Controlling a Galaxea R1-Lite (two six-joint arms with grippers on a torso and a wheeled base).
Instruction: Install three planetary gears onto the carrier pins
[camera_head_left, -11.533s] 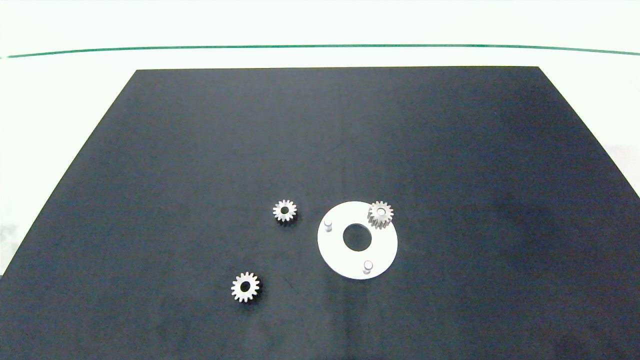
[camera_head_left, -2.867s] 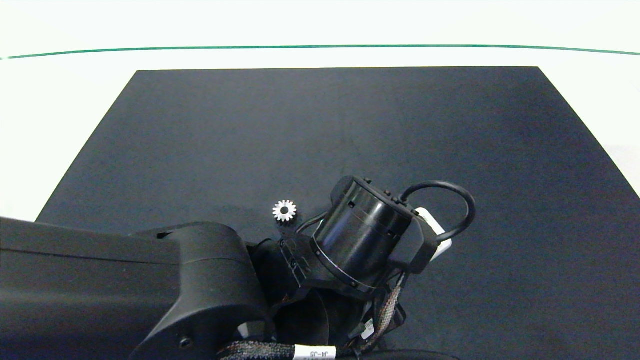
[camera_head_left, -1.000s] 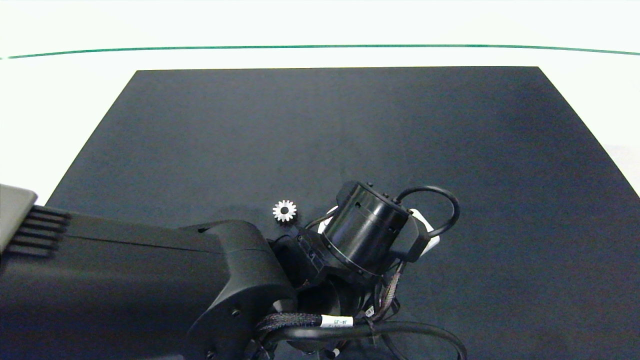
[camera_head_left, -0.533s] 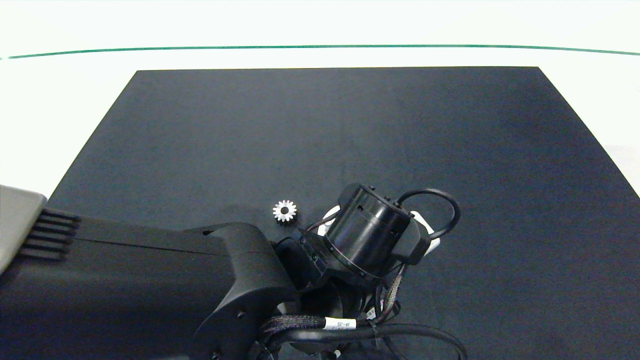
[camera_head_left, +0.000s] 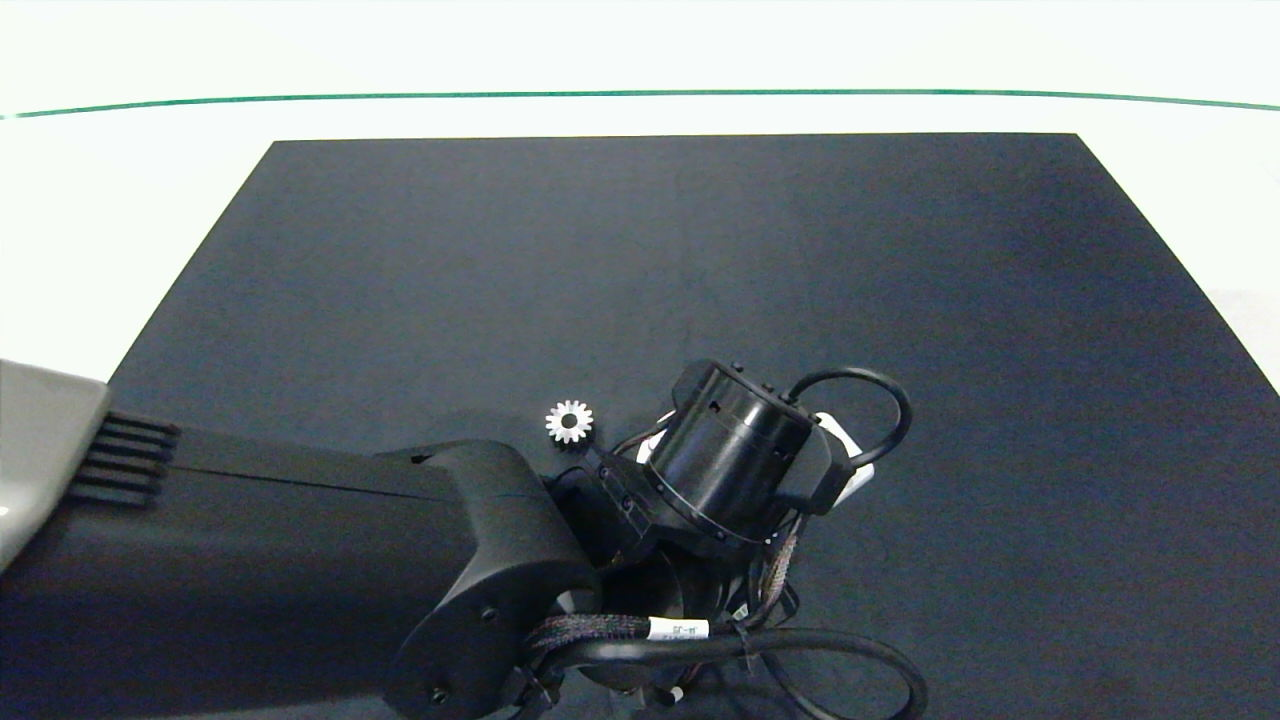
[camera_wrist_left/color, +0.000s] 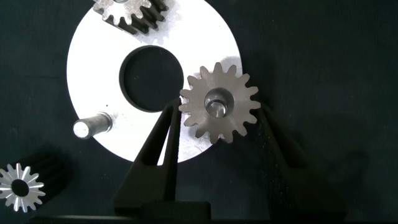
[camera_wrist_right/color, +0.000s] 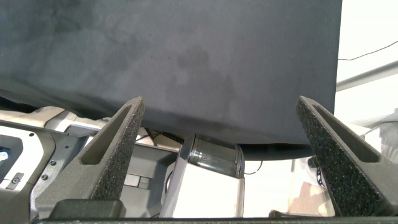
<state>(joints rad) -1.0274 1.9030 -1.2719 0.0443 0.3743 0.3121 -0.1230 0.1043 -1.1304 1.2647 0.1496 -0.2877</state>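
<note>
- Left gripper (camera_wrist_left/color: 219, 112) lowered over the white carrier disc (camera_wrist_left/color: 205, 43), arm reaching in from the left of the black mat (camera_head_left: 700, 250) and hiding the disc from the head view.
- Jaws drawn in to the width of one planetary gear, the held gear (camera_wrist_left/color: 233, 127), with a grey finger (camera_wrist_left/color: 163, 152) against the teeth on either side; gripped by the rim, apparently, so as to leave the bore free.
- Held flat and level over the disc's edge, bore centred on a carrier pin (camera_wrist_left/color: 216, 107) whose tip shows through the hole: probably seated or nearly so, depth not readable from above.
- Seated gear (camera_wrist_left/color: 127, 11) already down on another pin at the disc's far edge, only partly in the wrist view.
- Bare pin (camera_wrist_left/color: 90, 127) upright, well apart from both gears, waiting for the last one.
- Loose gear (camera_head_left: 569, 422) flat on the mat just beside the disc, close enough for a short reach afterwards.
- Likely next: open the jaws without dragging the teeth sideways.
- Right gripper (camera_wrist_right/color: 221, 102) parked off the mat's edge, spread wide, holding nothing.
</note>
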